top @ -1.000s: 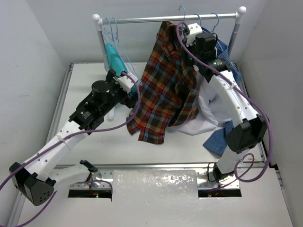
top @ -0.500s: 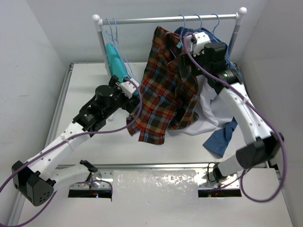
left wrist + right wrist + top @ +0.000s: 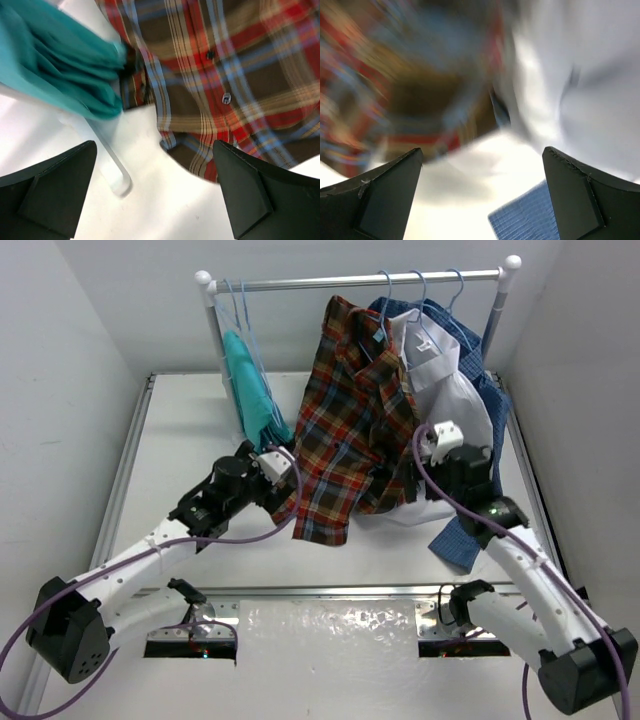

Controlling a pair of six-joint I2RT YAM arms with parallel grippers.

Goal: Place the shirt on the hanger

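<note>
Both arms withdrawn from rail (image 3: 300,282). Left gripper (image 3: 154,145), right gripper (image 3: 482,150): jaws apart, empty. Shirt (image 3: 350,430) hangs vertically from hanger (image 3: 384,290), ahead of jaws; left nearer hem.

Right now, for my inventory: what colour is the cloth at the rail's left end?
The cloth is teal; left wrist view.

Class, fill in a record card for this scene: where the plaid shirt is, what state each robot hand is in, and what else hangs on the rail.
Plaid shirt: hanging from the rail on a pale-blue hanger
Left hand: open, empty, by the shirt's lower left edge
Right hand: open, empty, low beside the white shirt
Also on rail: teal garment, white shirt, blue checked shirt
Task status: shirt looks hung
</note>
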